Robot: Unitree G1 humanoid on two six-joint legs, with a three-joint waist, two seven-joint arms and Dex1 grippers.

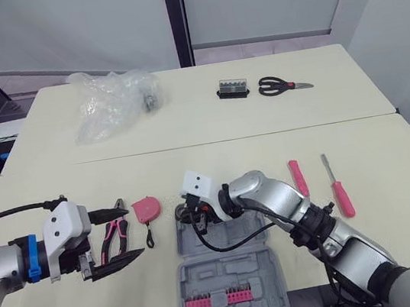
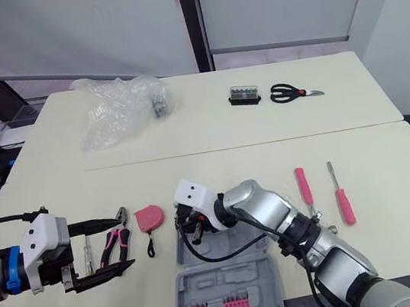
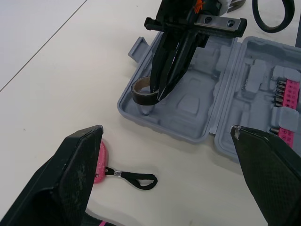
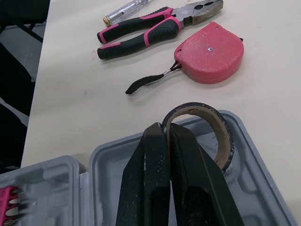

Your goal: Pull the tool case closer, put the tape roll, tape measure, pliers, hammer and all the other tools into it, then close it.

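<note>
Pliers [image 1: 113,239], tape measure [image 1: 147,207] beside tool case [image 3: 188,101]; right end effector [image 4: 167,129] pinches tape roll [image 4: 200,107], left end effector [image 3: 165,132] spread.

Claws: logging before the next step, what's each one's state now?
Left claw: open, empty.
Right claw: closed on the black ring-shaped tape roll.

Left end effector [image 3: 165,131] spread wide, right end effector [image 4: 166,127] pinched together.
</note>
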